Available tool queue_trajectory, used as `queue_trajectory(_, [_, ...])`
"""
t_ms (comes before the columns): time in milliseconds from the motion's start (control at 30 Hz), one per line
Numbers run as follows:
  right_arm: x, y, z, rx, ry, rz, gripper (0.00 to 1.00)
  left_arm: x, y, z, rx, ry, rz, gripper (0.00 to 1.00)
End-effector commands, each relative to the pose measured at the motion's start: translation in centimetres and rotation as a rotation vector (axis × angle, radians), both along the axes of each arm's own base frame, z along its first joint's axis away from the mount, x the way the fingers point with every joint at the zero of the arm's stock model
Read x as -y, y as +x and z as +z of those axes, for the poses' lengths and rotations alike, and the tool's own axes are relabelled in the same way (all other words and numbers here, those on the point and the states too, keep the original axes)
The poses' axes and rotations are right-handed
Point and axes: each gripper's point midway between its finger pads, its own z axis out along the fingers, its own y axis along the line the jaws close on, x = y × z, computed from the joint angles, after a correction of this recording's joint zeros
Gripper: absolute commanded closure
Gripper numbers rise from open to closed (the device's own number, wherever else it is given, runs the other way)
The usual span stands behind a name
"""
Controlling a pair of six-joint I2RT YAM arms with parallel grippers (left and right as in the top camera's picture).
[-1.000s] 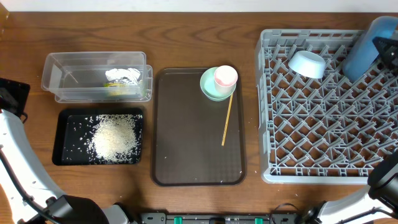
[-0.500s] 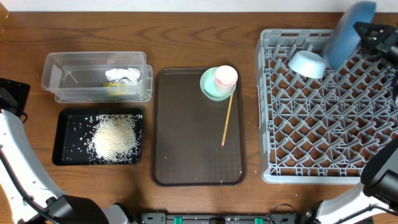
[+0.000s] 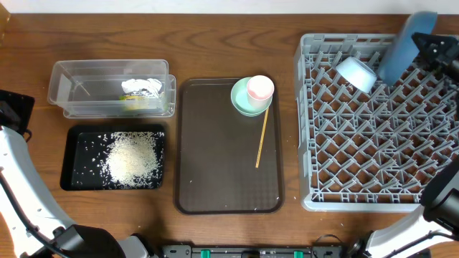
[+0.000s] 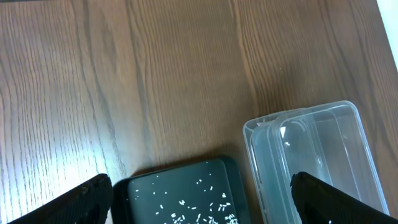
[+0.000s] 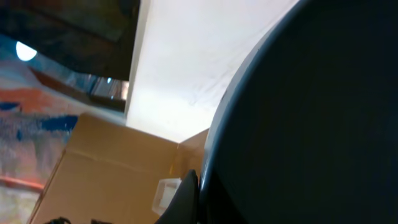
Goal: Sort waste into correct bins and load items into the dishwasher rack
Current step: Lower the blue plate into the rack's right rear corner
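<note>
Robot lab or test bench suggested, dressed up as kitchen chore. Wood-grain table (image 3: pixel 229 36) laid out with grey dishwasher rack (image 3: pixel 373 172), brown serving tray (image 3: pixel 222 172), black tray (image 3: pixel 70 161) and clear tub (image 3: pixel 64 89). White robot arm (image 3: pixel 21 186) seen at table edge. In right wrist view, plain white wall (image 5: pixel 186 56) and cardboard box (image 5: pixel 106 174) seen behind

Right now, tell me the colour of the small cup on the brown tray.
The cup is pale pink; the overhead view shows it best.
</note>
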Motion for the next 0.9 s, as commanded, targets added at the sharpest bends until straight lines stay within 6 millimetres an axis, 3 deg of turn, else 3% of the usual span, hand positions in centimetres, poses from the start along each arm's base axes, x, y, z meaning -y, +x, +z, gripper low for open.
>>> queue_trajectory(0, [1.3,-0.3,-0.1,-0.014,0.005,-0.032,0.99,-0.2,-0.1,0.0,-0.003,0.001,0.007,0.06])
queue_trajectory(167, [2.3,-1.0,0.6,-0.016,0.007,-0.060,0.99,-0.2,-0.1,0.0,-0.003,0.001,0.007,0.06])
queue_trajectory(333, [2.9,-2.0,2.6,0.016,-0.016,-0.084,0.99,-0.2,-0.1,0.0,-0.003,0.001,0.007,0.06])
queue_trajectory(533, [4.3,-3.5,3.6,-0.006,-0.012,-0.133,0.89,-0.2,-0.1,0.0,-0.003,0.001,0.007,0.06])
queue_trajectory(633, [5.4,-4.1,2.5,-0.055,-0.024,-0.191,0.83,-0.2,-0.1,0.0,-0.003,0.001,0.007,0.06])
queue_trajectory(867, [7.6,-5.6,-2.5,-0.240,-0.148,-0.337,0.79,-0.2,-0.1,0.0,-0.003,0.001,0.007,0.06])
